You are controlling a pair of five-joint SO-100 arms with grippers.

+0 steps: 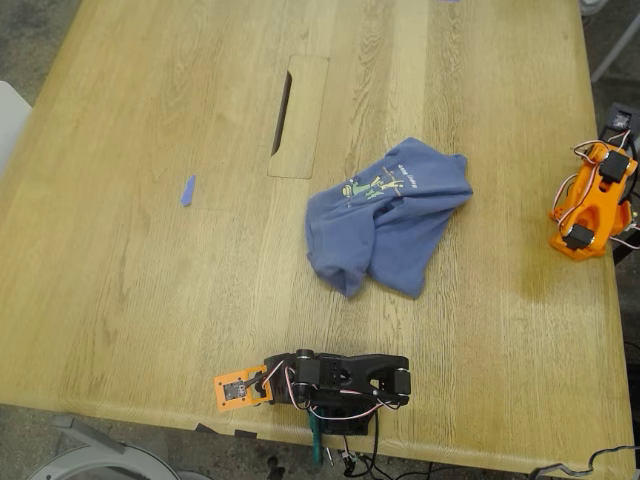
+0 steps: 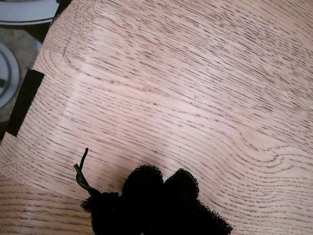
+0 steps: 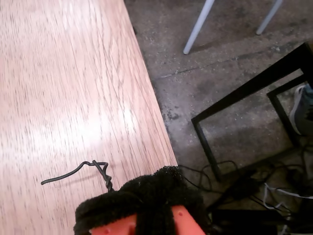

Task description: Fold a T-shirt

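Observation:
The blue-purple T-shirt [image 1: 390, 215] lies crumpled in a heap on the wooden table [image 1: 150, 280], right of the middle in the exterior view, with its green-and-yellow print facing up. My first gripper [image 2: 161, 191], with black padded fingers pressed together, rests over bare wood at the table's near edge; its black arm [image 1: 340, 380] lies folded there, well short of the shirt. My second gripper [image 3: 146, 196], black padding on an orange body, looks shut by the table's edge; its orange arm [image 1: 592, 200] sits folded at the exterior view's right. Neither wrist view shows the shirt.
A rectangular cable hatch with a dark slot [image 1: 298, 115] is set into the table behind the shirt. A small blue scrap [image 1: 187, 190] lies at the exterior view's left. Black tape [image 2: 24, 100] marks the table edge. Chair legs [image 3: 198, 27], a black frame [image 3: 244, 93] and cables are on the floor.

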